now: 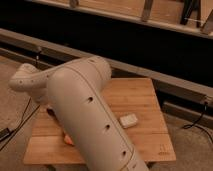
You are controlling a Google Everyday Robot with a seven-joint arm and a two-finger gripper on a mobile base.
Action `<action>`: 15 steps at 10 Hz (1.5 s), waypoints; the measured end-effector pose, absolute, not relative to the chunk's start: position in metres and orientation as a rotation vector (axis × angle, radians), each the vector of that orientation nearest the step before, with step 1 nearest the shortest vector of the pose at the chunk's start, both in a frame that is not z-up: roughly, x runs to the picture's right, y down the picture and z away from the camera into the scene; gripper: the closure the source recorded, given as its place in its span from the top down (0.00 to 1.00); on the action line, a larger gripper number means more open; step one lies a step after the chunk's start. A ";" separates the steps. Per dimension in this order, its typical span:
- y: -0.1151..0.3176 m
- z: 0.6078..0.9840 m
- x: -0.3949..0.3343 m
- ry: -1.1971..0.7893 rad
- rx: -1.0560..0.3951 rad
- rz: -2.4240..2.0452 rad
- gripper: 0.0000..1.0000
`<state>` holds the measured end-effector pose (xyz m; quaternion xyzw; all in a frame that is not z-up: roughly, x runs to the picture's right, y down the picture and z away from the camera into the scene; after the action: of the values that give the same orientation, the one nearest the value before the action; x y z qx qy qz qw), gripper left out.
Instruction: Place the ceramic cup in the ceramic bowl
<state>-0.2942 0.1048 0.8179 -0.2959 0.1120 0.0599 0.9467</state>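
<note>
One bulky robot arm (82,115) above the wooden table (140,100) hides the claw; its state cannot be told.

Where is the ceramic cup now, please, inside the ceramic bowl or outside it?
Cannot tell. The arm covers the left of the table, hiding cup and bowl; the tool is out of sight too.
</note>
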 end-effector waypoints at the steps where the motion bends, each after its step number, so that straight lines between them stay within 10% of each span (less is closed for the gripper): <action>1: 0.104 0.818 -0.294 0.230 -0.603 0.121 0.78; 15: 0.065 0.773 -0.298 0.115 -0.704 0.239 0.80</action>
<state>-0.2984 0.0649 0.7734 -0.3437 0.0562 0.1167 0.9301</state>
